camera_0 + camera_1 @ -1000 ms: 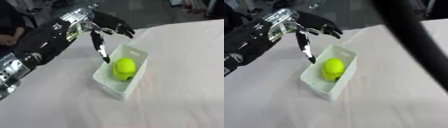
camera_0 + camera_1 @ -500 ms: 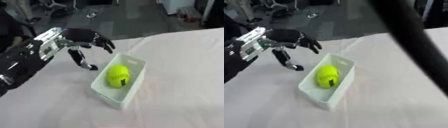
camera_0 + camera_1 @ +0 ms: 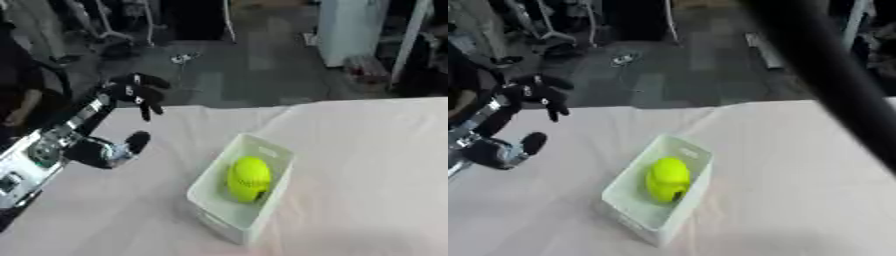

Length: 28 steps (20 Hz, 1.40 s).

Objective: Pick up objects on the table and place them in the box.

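One yellow-green ball (image 3: 248, 178), likely light and prone to rolling, lies in your white box (image 3: 211, 196), while your left hand (image 3: 137, 93) hangs empty, fingers relaxed, above the tabletop (image 3: 367, 150).

Free room: I see bare counter (image 3: 367, 165) right of my left hand (image 3: 140, 92), all around the box (image 3: 238, 192). Obstacles: box walls, upright, well right of and farther than the hand; yellow ball (image 3: 249, 179) fills much of its inside. A dark bar (image 3: 833, 75) crosses my right-eye view.
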Available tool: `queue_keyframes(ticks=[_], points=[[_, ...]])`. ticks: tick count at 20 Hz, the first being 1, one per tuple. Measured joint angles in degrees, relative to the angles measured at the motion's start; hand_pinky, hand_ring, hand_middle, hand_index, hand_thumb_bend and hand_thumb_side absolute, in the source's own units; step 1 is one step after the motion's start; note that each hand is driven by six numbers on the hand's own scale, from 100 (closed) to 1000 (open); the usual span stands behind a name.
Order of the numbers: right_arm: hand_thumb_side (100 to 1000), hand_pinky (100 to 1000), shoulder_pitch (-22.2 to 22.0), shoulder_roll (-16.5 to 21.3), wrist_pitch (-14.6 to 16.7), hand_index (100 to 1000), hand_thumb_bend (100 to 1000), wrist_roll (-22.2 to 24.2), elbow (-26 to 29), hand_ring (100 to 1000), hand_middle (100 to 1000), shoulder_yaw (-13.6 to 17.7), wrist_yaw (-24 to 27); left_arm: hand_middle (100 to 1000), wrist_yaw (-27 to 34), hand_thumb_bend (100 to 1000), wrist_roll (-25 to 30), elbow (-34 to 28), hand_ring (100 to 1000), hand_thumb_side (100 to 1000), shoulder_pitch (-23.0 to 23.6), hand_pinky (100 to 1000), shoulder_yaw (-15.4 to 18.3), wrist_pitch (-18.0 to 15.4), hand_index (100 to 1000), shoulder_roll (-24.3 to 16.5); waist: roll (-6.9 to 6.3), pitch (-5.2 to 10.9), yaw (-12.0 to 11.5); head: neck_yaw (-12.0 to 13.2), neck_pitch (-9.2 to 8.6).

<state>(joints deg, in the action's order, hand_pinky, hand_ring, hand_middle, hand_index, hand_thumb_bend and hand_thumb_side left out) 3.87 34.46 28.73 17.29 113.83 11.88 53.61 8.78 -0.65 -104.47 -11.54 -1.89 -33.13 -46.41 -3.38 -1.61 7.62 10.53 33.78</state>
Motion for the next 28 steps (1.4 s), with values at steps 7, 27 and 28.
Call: queue_keyframes(ticks=[7, 27, 28], points=[[953, 185, -6.8, -2.7, 3.7, 663, 100, -0.2, 0.0, 447, 521, -1.0, -7.4, 791, 10.1, 181, 0.9, -8.7, 604, 619, 2.0, 430, 4.2, 3.9, 795, 10.9, 1.84, 1.38, -3.9, -7.2, 2.82], [929, 187, -5.8, -3.0, 6.5, 521, 100, 0.8, 0.0, 434, 463, -2.7, -9.9, 800, 13.5, 160, 2.7, -9.2, 605, 642, 4.2, 435, 4.7, 2.6, 793, 13.3, 1.0, 1.72, -3.1, -8.3, 6.53], [928, 185, -5.7, -2.9, 6.9, 508, 100, 2.4, 0.0, 416, 427, -2.8, -9.7, 800, 13.5, 159, 2.8, -9.2, 604, 642, 4.4, 435, 4.7, 2.6, 793, 13.3, 1.0, 1.65, -3.1, -8.2, 6.85]])
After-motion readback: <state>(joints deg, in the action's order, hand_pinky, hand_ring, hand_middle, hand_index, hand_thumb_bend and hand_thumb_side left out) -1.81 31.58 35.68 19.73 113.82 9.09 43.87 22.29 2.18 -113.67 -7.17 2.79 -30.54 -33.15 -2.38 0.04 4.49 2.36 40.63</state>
